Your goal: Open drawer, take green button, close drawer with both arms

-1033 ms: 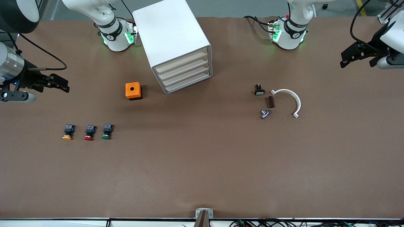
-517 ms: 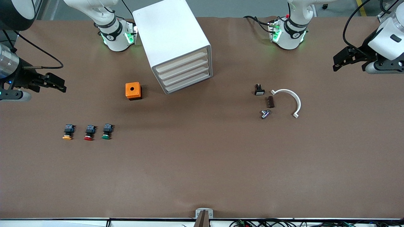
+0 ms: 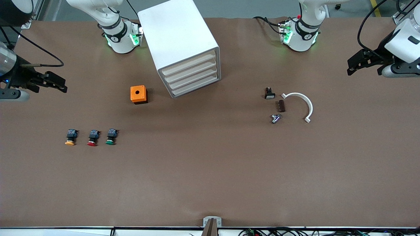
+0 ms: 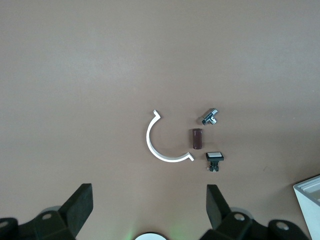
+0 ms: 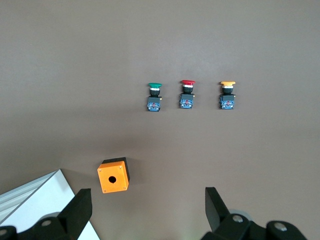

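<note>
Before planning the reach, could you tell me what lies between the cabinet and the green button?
Only the orange box sits roughly between the cabinet and the green button, close to the cabinet; otherwise bare table, seen in the front and right wrist views.

White rounded arms with black joint bands, green lights glowing at both bases; black cables loop along them. Black two-fingered left pincer [image 3: 352, 65] and right pincer [image 3: 62, 86].

light: even, overhead | shadows: soft, short | focus: sharp | glare: none
</note>
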Controlling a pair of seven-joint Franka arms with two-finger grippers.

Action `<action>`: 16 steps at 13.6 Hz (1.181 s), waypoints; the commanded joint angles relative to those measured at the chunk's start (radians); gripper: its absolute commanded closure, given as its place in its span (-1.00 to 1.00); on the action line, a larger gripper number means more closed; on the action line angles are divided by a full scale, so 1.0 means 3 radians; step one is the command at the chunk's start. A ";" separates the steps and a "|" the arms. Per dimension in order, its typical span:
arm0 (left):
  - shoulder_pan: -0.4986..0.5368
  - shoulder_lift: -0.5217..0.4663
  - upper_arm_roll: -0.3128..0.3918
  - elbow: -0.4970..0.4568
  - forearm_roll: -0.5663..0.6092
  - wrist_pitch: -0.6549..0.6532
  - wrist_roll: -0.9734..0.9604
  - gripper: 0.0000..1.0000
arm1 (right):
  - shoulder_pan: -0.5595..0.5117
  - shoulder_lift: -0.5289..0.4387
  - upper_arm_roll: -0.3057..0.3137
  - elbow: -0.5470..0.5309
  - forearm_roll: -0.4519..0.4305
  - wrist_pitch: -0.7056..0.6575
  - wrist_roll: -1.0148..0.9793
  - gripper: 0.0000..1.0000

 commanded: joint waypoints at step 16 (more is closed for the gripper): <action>0.0023 0.0211 0.0016 0.0297 0.0027 -0.0090 -0.0103 -1.00 | -0.0245 -0.0008 0.0027 0.0350 0.0024 -0.0268 -0.0036 -1.00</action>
